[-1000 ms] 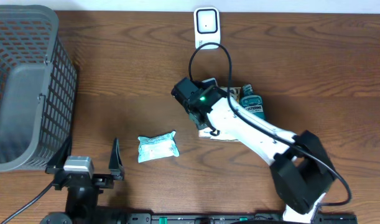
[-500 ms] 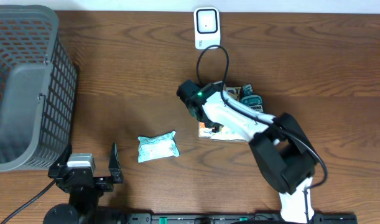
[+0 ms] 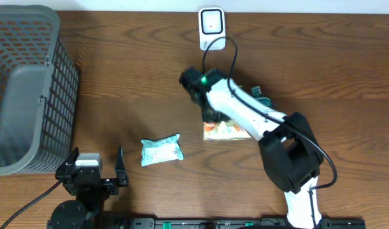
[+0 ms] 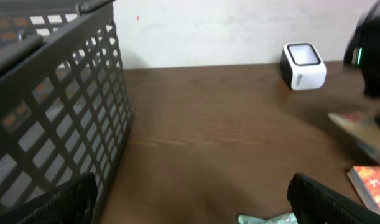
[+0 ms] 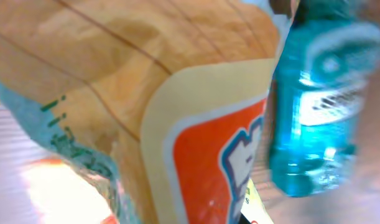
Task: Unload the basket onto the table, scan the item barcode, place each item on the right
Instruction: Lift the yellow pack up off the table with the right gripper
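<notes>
My right gripper point(image 3: 211, 116) reaches down into a small pile of goods in the middle of the table and is shut on a tan and orange snack packet point(image 3: 227, 130). That packet point(image 5: 152, 106) fills the right wrist view, so my own fingers are hidden there. A teal mouthwash bottle point(image 5: 320, 102) lies right beside it. The white barcode scanner point(image 3: 211, 27) stands at the table's far edge, also visible in the left wrist view point(image 4: 303, 63). My left gripper point(image 3: 96, 173) waits open at the near left edge, with nothing between its fingers point(image 4: 326, 202).
A large grey mesh basket point(image 3: 25, 83) takes up the left side. A pale green pouch point(image 3: 161, 151) lies alone to the right of the left gripper. A cable point(image 3: 216, 54) loops from the right wrist toward the scanner.
The right gripper has gone from open to shut on the snack packet, and its wrist has shifted slightly toward the scanner. The left arm has come down a little.
</notes>
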Available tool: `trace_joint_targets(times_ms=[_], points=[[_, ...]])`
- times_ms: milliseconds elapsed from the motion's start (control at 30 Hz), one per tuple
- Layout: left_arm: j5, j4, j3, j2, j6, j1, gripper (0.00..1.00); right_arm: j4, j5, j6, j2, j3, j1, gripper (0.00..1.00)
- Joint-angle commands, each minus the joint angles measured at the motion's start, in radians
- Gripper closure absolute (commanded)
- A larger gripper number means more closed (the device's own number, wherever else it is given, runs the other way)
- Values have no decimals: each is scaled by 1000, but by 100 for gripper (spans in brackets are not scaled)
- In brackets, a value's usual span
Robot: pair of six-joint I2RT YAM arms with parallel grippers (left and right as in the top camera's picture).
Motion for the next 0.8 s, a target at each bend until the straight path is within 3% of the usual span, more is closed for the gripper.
trace_joint_targets(times_ms=[0,133,300,467,633,767], points=[[-9,-16,-4,1,-4,2,2,-27,-340,-119,-42,111,-56,98],[-8,-82,-4,1,-4,2,2,-90,-771,-271,-67,179,-124,98],[-9,-201,-4,1,-4,2,2,-300,-1064,-261,-71,192,-207,99],[-9,-334,-4,1,-4,2,2,-391,-1159,-95,-71,192,-268,99],[-9,-340,-5,1,-4,2,2,-390,-1265,115,-71,192,-281,99],[-9,-340,-5,1,-4,2,2,-397,-1347,188,-71,192,-281,99]])
